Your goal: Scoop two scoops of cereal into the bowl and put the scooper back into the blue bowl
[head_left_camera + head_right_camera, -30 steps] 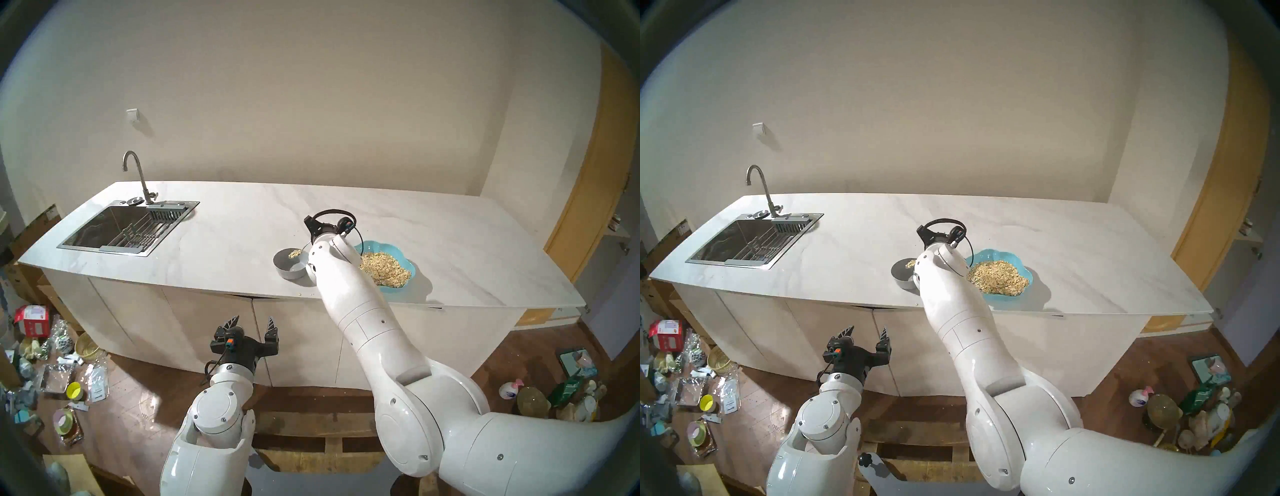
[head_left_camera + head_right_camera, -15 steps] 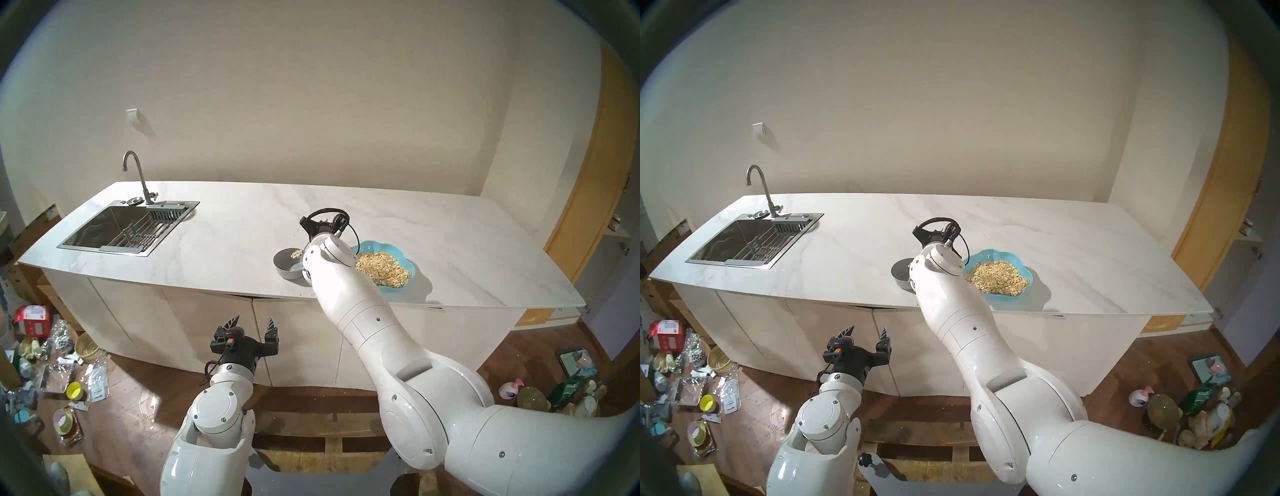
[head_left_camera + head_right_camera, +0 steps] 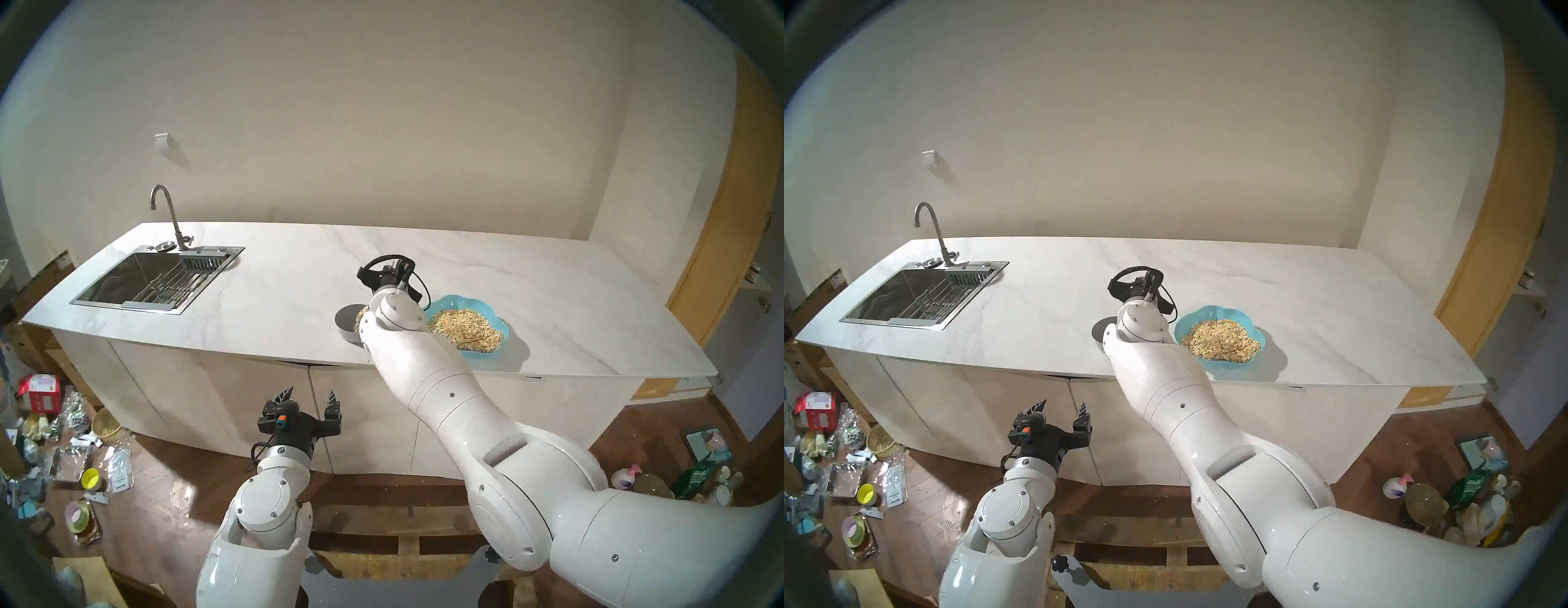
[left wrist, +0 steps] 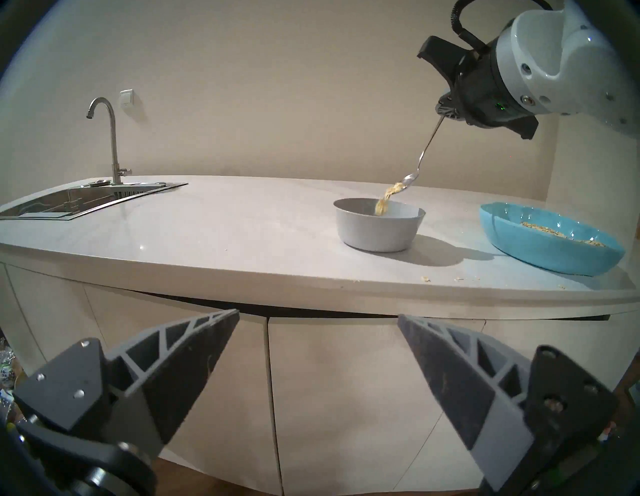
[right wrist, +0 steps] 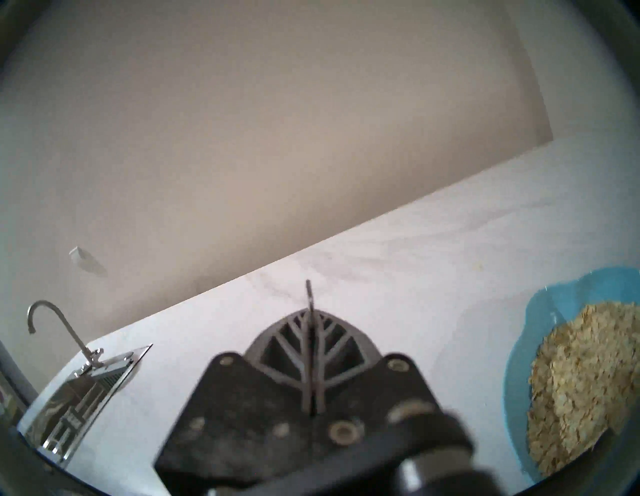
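Spilling from the tilted scooper (image 4: 425, 155), cereal (image 4: 382, 204) enters the bowl (image 4: 378, 225)

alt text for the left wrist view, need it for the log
The right gripper holds a spoon tilted over a grey bowl, cereal spilling in. A blue bowl of cereal sits to its right; the open left gripper waits below the counter.

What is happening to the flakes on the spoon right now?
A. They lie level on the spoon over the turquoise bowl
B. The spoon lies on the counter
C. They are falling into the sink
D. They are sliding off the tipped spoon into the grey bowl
D: in the left wrist view the spoon, held by the right gripper, is tipped and cereal streams into the grey bowl.
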